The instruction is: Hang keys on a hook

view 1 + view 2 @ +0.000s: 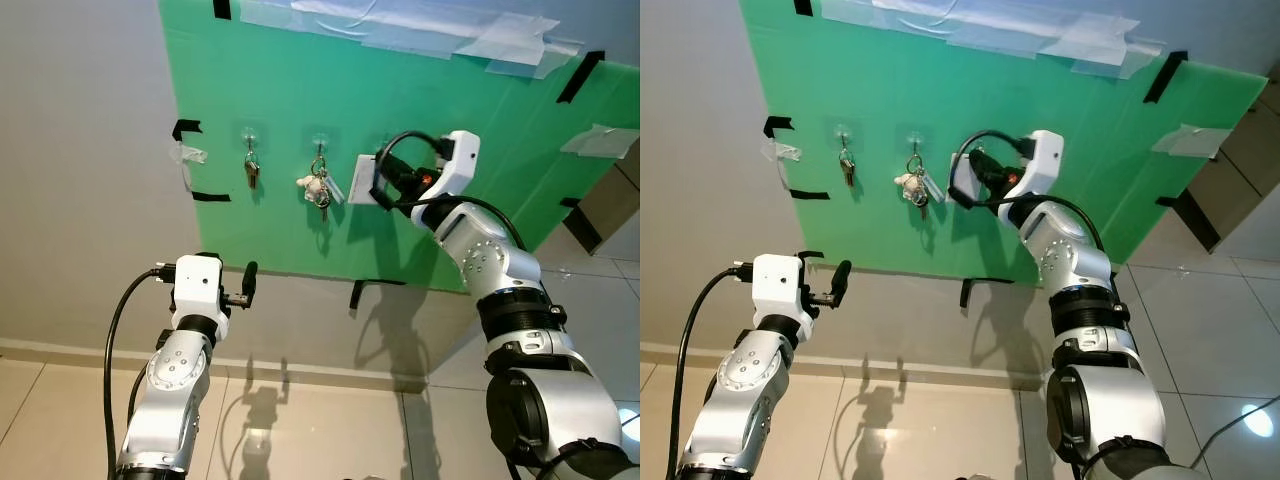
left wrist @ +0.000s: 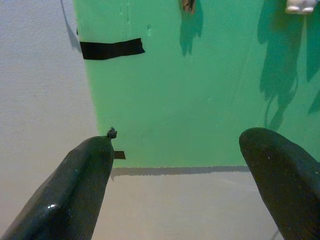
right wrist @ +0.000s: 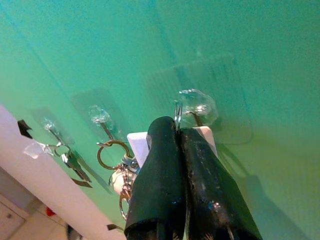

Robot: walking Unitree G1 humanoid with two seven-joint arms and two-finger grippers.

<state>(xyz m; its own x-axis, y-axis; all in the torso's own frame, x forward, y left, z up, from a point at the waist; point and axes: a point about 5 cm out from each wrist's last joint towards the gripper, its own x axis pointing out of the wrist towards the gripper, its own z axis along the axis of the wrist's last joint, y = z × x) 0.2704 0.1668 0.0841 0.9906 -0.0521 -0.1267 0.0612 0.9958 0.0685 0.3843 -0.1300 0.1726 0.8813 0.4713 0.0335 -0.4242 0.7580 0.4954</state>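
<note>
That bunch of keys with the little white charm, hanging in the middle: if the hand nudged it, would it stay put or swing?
The bunch would likely swing, since it dangles from a ring on its hook. It probably flops loosely, keys and charm hanging as separate pieces. It looks light.

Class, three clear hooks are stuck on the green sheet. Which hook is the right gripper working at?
The clear hook just beyond the right gripper, whose closed fingers pinch a key ring below it. The other two hooks already hold hanging keys.

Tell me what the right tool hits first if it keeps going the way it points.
Probably the clear hook just beyond the right tool, which pinches a key ring; behind it comes the green board. Depth is hard to judge.
</note>
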